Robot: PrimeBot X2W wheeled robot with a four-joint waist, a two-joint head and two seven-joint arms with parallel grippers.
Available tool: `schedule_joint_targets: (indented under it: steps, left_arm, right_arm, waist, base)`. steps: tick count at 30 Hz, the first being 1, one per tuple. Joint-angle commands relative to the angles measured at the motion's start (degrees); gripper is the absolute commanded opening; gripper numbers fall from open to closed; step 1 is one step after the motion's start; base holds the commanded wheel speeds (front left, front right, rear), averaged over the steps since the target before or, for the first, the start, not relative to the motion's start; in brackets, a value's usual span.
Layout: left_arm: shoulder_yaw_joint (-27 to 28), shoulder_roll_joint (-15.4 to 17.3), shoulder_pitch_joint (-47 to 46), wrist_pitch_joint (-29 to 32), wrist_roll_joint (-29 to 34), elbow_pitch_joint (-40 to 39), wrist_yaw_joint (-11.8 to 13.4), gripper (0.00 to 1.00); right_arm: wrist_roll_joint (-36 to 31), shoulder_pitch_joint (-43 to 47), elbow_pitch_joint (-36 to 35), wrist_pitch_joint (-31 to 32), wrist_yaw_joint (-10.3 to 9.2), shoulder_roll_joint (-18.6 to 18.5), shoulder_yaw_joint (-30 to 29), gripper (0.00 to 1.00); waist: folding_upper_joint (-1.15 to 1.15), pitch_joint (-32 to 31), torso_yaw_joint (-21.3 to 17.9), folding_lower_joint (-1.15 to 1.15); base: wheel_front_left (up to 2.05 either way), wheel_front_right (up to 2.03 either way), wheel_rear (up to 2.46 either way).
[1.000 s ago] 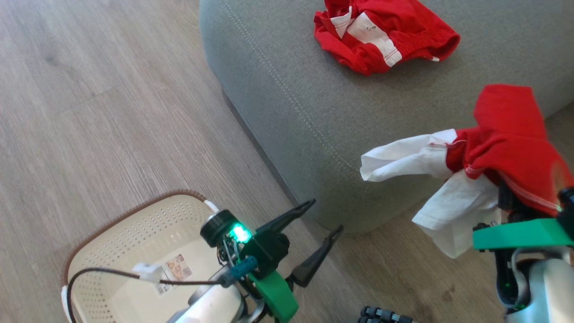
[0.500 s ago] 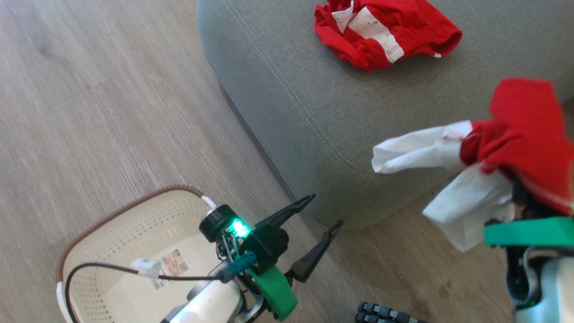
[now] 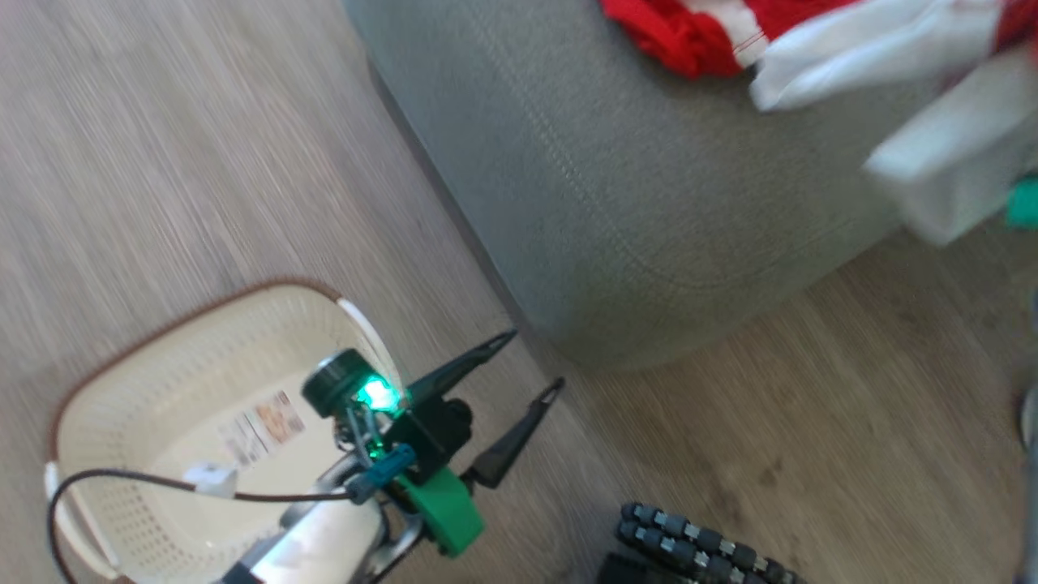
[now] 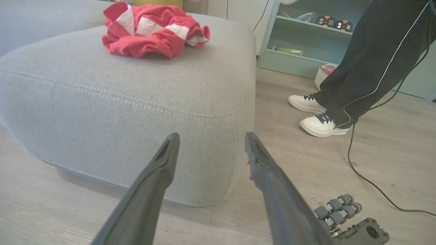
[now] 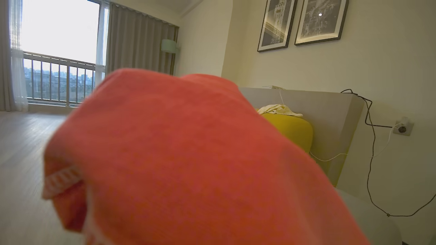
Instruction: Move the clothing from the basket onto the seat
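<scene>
The cream basket (image 3: 162, 389) stands on the floor at lower left, with just a sticker label on its bottom. My left gripper (image 3: 535, 358) hovers open beside it, nothing between its fingers, pointing at the grey seat (image 3: 616, 178) (image 4: 136, 88). One red and white piece of clothing (image 3: 681, 32) (image 4: 153, 30) lies bunched on the seat. Another red garment (image 5: 190, 163) with white cloth (image 3: 876, 40) hangs from my right gripper at the upper right, over the seat's edge. The fabric hides the right fingers; a green wrist part (image 3: 1023, 203) shows.
A person's dark trouser legs (image 4: 368, 51) and white shoes (image 4: 320, 126) stand right of the seat. A black cable (image 4: 368, 180) trails on the wood floor. My base's rollers (image 3: 697, 547) sit at the bottom. A teal shelf (image 4: 306, 41) stands behind.
The head camera has swung and the picture is blurred. My right gripper has carried its garment up and forward, from in front of the seat's corner to over the seat. The left gripper stays open.
</scene>
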Motion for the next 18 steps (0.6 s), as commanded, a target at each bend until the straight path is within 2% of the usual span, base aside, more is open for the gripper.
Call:
schedule_joint_targets:
  steps: [1,8,14,15,16,18]
  left_arm:
    - [1.36,0.86,-1.75,-0.29,0.51,-2.02,-0.05,1.0]
    - [-0.53,4.53,-3.96,-0.29,2.31,-3.75,-0.04,1.0]
    - [0.43,4.74,-5.33,-0.29,2.94,-5.37,-0.03,1.0]
    - [0.43,4.74,-5.33,-0.29,2.94,-5.37,-0.03,1.0]
    - [0.26,4.87,-5.84,-0.29,3.04,-5.68,-0.04,1.0]
    - [0.16,4.92,-6.08,-0.29,3.06,-5.79,-0.04,1.0]
  right_arm:
    - [1.16,-3.55,-0.96,-0.37,-0.01,-2.05,-0.32,0.0]
    - [4.01,-15.92,7.02,-0.37,-0.01,-6.92,-3.64,0.0]
    - [2.5,-23.97,17.47,-0.37,-0.01,-11.61,-4.16,0.0]
    - [2.5,-23.97,17.47,-0.37,-0.01,-11.61,-4.16,0.0]
    - [1.78,-26.44,21.02,-0.37,-0.01,-12.96,-3.96,0.0]
    - [1.32,-27.67,22.65,-0.37,-0.01,-13.48,-3.88,0.0]
  waist:
    - [0.0,3.82,-0.02,-0.01]
    - [0.0,10.83,2.14,-0.01]
    - [0.0,15.14,5.8,-0.01]
    - [0.0,15.14,5.8,-0.01]
    - [0.0,16.3,7.11,-0.01]
    - [0.0,16.8,7.74,-0.01]
  base:
    - [0.0,0.0,0.0]
    - [0.0,0.0,0.0]
    - [0.0,0.0,0.0]
    - [0.0,0.0,0.0]
    - [0.0,0.0,0.0]
    - [0.0,0.0,0.0]
